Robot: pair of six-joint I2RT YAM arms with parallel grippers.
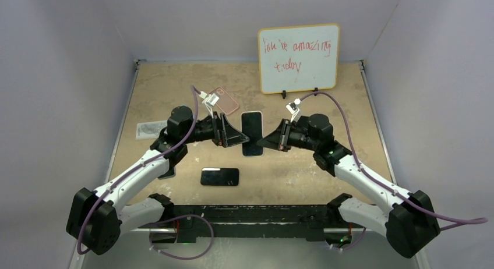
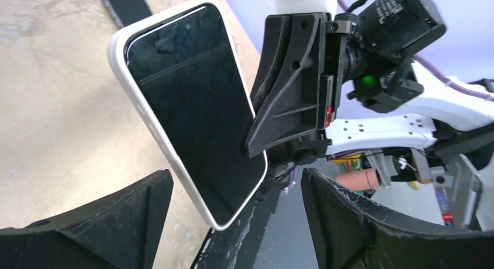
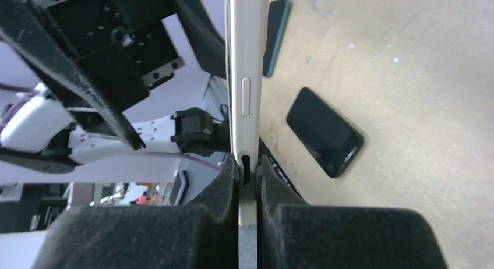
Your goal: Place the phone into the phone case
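Observation:
A white phone case point(image 1: 251, 133) with a black-screened phone in it is held off the table between the two arms. My right gripper point(image 1: 263, 142) is shut on one edge of the case; in the right wrist view both pads point(image 3: 224, 181) press the white edge point(image 3: 247, 77). In the left wrist view the dark screen point(image 2: 192, 106) faces the camera, framed by the white rim. My left gripper point(image 2: 236, 181) is open, and the case's lower corner hangs between its fingers point(image 2: 140, 205) without touching them. In the top view the left gripper point(image 1: 236, 138) is just left of the case.
A second black phone point(image 1: 219, 177) lies on the table near the front, also seen in the right wrist view point(image 3: 323, 132). A pink-rimmed case point(image 1: 224, 100) lies at the back, a clear packet point(image 1: 150, 129) at the left, a dark item point(image 3: 275, 36) by the left arm. A whiteboard point(image 1: 298, 58) stands at the back.

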